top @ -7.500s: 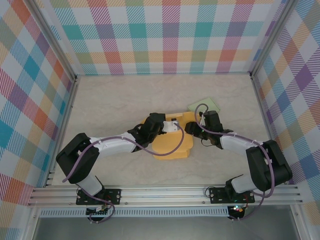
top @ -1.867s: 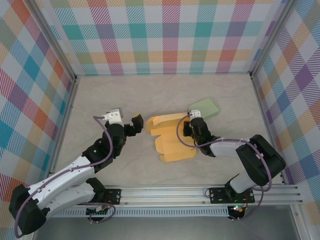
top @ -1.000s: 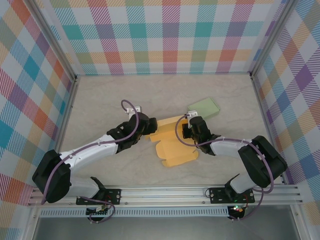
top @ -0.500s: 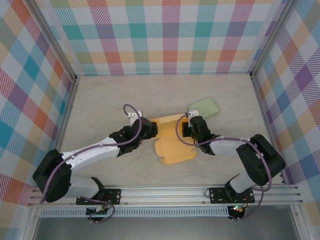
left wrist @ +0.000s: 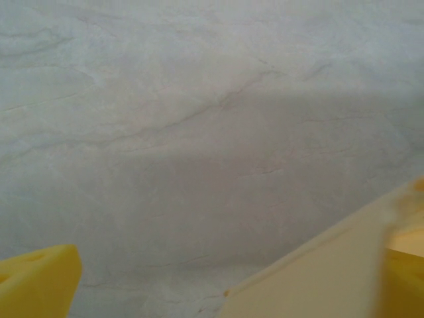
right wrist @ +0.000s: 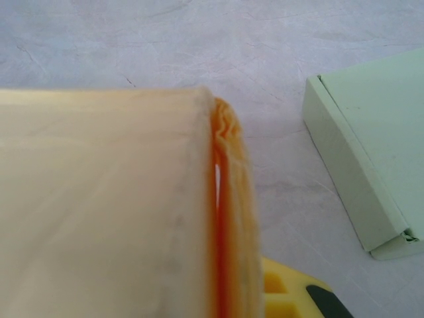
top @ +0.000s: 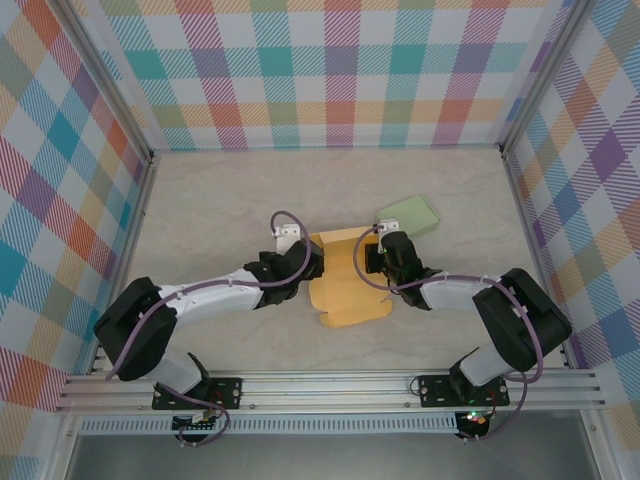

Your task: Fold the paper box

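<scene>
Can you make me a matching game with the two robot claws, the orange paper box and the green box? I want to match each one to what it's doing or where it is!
Things:
1. left gripper
2. right gripper
3. orange paper box
4. green box

Places and states:
A. lying by itself, toward the back right of the table
B. wide open, at the left edge of the orange paper
C. shut on an orange flap
D. on the table between the two grippers, partly folded

Pairs: 1-B, 2-C, 3-D, 4-A
</scene>
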Robot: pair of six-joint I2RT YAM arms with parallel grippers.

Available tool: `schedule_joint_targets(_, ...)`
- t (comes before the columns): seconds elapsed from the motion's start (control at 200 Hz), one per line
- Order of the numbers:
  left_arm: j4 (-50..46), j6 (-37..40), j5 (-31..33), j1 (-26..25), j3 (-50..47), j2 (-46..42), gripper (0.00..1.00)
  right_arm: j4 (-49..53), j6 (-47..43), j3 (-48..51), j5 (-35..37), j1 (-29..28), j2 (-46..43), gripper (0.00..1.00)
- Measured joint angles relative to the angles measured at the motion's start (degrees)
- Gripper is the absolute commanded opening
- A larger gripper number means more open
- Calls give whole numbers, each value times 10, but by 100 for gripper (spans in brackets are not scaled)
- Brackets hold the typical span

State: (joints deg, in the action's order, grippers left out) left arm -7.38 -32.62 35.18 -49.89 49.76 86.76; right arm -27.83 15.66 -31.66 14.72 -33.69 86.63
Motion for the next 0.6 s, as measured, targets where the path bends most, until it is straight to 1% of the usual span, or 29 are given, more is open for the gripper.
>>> schedule_joint_targets(0.18,30,3,0,-5,24,37,100,0,11,0,-1,6,0,0)
schedule_joint_targets(0.305,46,-5,4,-10,22,42,100,0,15,0,-1,7,0,0)
schedule_joint_targets(0.4,63,-17,14,-11,4,32,100,-2,17,0,-1,7,0,0)
schedule_joint_targets(0.6,59,-34,22,-11,-17,-16,100,-2,17,0,0,7,0,0)
